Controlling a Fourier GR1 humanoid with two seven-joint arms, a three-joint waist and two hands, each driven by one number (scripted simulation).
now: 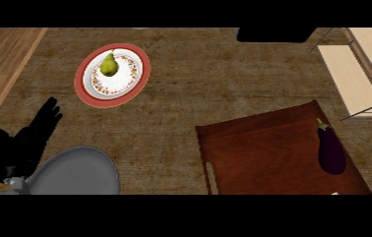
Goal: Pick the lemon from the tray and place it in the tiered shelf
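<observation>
At far left, left robot hand (36,130) resting open near the edge, fingers straight and pointing up, holding nothing. Just right of it, a grey plate (76,172). Farther up, a red-rimmed plate (132,78) on the brown surface (218,83), with a green pear (108,65) lying on it. Right of centre, a dark wooden tray (262,152) carrying a purple eggplant (331,150) near its right side. No lemon visible on the tray. At far right, the tiered shelf (349,69). Right robot hand out of view.

Kitchen: mottled brown table (218,74), pear (108,65) on patterned plate (131,76) upper left, eggplant (332,150) on wooden tray (262,152) lower right.
</observation>
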